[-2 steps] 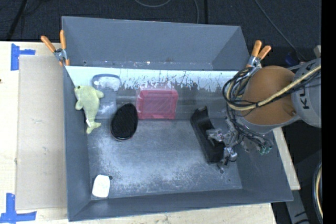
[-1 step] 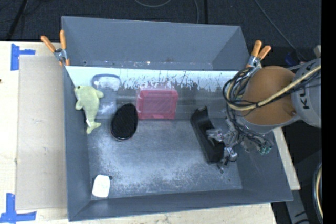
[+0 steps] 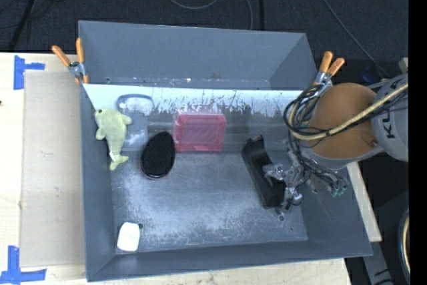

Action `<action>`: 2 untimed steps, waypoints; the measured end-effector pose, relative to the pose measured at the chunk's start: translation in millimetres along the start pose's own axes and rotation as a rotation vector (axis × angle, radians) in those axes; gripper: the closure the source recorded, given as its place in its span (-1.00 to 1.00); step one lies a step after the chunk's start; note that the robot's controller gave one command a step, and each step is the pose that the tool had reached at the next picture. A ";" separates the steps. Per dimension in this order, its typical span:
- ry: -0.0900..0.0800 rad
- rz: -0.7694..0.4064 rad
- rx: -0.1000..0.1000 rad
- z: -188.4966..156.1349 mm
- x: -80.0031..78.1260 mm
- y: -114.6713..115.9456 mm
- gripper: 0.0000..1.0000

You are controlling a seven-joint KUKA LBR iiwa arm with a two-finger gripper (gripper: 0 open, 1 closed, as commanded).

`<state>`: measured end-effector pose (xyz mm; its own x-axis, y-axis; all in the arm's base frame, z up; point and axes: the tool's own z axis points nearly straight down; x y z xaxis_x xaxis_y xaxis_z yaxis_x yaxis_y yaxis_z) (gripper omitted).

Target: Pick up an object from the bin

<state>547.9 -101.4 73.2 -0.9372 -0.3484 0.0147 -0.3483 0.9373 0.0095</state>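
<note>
My gripper (image 3: 288, 191) is low at the right side of the bin, under the orange wrist cover. It sits right against the right edge of a black elongated block (image 3: 259, 169) that lies slanted on the bin floor. I cannot make out whether the block is between its jaws. A pink rectangular pad (image 3: 199, 132) lies to the left of the block, near the back wall.
A black oval brush (image 3: 158, 155) lies left of the pink pad. A pale green plush dolphin (image 3: 113, 132) and a clear plastic piece (image 3: 135, 105) are at the back left. A small white block (image 3: 129, 236) rests in the front left corner.
</note>
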 end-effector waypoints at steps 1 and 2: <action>0.003 0.001 -0.001 -20.9 1.9 0.3 1.00; -0.002 0.002 0.003 -43.9 1.0 -0.7 1.00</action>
<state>547.9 -102.5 117.1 -0.9380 -0.3463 0.0123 -0.3463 0.9381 0.0069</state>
